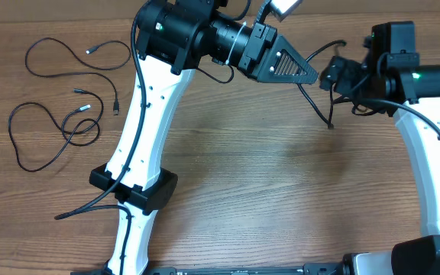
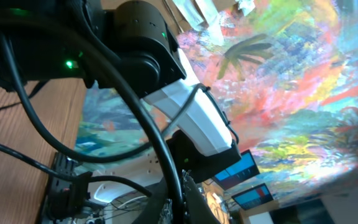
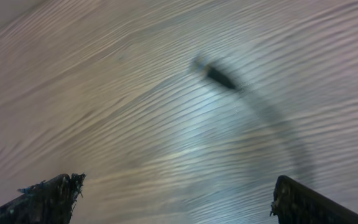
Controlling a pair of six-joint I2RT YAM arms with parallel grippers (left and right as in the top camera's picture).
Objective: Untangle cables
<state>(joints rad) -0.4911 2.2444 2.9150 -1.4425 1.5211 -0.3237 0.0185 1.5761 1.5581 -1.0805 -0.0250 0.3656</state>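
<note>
Tabletop (image 1: pixel 266 191), wood grain, seen from overhead. Two cables (image 1: pixel 59 114) lay in loose open loops by the left edge, toward the far-left corner. One loop sat nearer the far edge and the other nearer the middle of the left edge. They crossed in a few spots, and small silver plugs showed at their ends.

Left gripper (image 1: pixel 314 74) was raised near the far edge, about centre, pointing toward the right arm. Its jaws were pressed together. A third cord (image 1: pixel 317 107) ran down from beside its tip toward the tabletop, ending at a plug (image 3: pixel 219 76). The jaws were pinching that cord.

Right gripper (image 1: pixel 333 76) sat just beside the left one's tip, close to the far edge. Its jaws were spread wide, with the two fingers (image 3: pixel 48 199) at opposite lower corners of the wrist view and nothing between them. The plug was blurred there, above bare wood.

Left wrist view showed the right arm, with its own fingers too dark to read.
</note>
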